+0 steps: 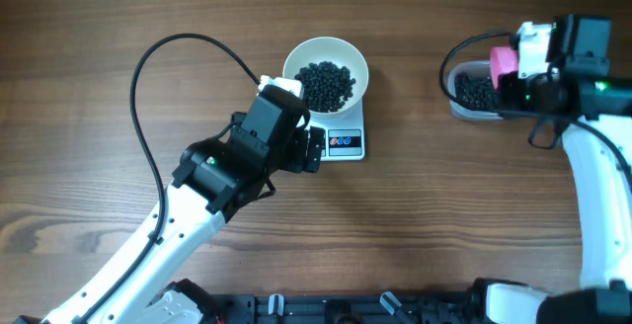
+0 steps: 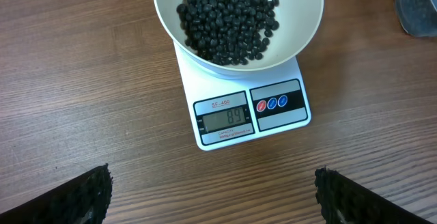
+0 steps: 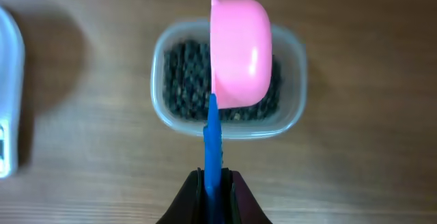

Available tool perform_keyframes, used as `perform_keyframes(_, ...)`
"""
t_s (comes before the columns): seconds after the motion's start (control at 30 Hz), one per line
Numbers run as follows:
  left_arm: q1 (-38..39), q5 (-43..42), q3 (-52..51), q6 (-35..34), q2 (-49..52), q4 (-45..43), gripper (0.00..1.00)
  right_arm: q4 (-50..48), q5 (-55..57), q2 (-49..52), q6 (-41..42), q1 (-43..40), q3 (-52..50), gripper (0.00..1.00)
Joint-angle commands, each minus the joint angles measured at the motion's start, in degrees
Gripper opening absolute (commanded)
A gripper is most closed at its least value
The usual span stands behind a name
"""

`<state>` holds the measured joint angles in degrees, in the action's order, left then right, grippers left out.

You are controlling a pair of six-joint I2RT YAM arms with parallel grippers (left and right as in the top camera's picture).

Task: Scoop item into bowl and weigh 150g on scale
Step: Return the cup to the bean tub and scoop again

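Now, right claw (image 3: 213, 180) holds scoop (image 3: 239, 53) over tub (image 3: 158, 80).

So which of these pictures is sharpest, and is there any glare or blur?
Left wrist: crisp, the scale display reads 89. Right wrist: soft glare on the pink scoop, the tub behind it slightly blurred. Overhead: even light, faint shadows, display too small to read.

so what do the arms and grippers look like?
Left arm and right arm: white links, black wrist housings, a small green light on each. A black cable loops from the left. Left gripper and right gripper are black; left fingers look knobbly-edged.
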<state>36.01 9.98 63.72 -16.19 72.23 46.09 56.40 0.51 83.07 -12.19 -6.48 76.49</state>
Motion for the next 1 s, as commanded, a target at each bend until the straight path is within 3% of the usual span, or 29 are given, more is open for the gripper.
perform_keyframes(0.0, 0.2, -0.5, 0.9, 0.8, 0.1, -0.2, 1.0, 1.8, 1.2, 3.1, -3.5, 0.0, -0.1, 0.04)
perform_keyframes(0.53, 0.2, -0.5, 0.9, 0.8, 0.1, -0.2, 1.0, -3.2, 8.5, 11.8, -4.1, -1.1, -0.1, 0.04)
perform_keyframes(0.97, 0.2, -0.5, 0.9, 0.8, 0.1, -0.2, 1.0, -3.3, -8.7, 14.3, -4.3, -1.1, -0.1, 0.04)
